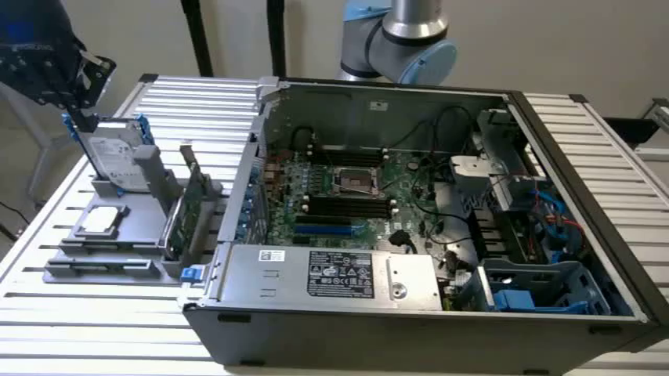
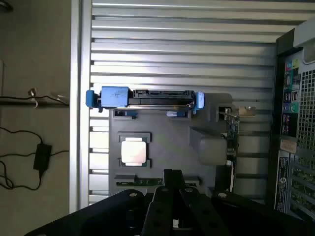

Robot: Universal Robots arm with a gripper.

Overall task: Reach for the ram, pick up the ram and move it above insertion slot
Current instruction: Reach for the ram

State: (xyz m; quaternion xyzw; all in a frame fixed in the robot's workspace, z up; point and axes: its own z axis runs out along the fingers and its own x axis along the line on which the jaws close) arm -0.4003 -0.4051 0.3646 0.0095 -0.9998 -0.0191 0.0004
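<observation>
Ram (image 2: 140, 182) sits in the near groove of the grey holder (image 2: 162, 147), on the slatted table at the exterior view's left of the open case (image 1: 418, 337). The gripper (image 2: 173, 176) hovers above the holder, its fingers pressed together and holding nothing. We judge the reach to be the step in hand. To do it well, we would say, the fingers must part before they come down. They should line up across the stick's thin faces near its middle and descend straight. That keeps them off the processor (image 2: 134, 150) just beside it and the upright card (image 1: 186, 215) on the holder's case-side edge. Any lift ought to go straight up out of the groove, since a skewed pull could bind the board. The hard drive (image 2: 147, 97) stands at the holder's far end, well apart. The ram itself shows as a long, thin strip, green along its middle and darker towards the ends. The fingertips partly hide it, and we cannot tell whether it stands on edge.
</observation>
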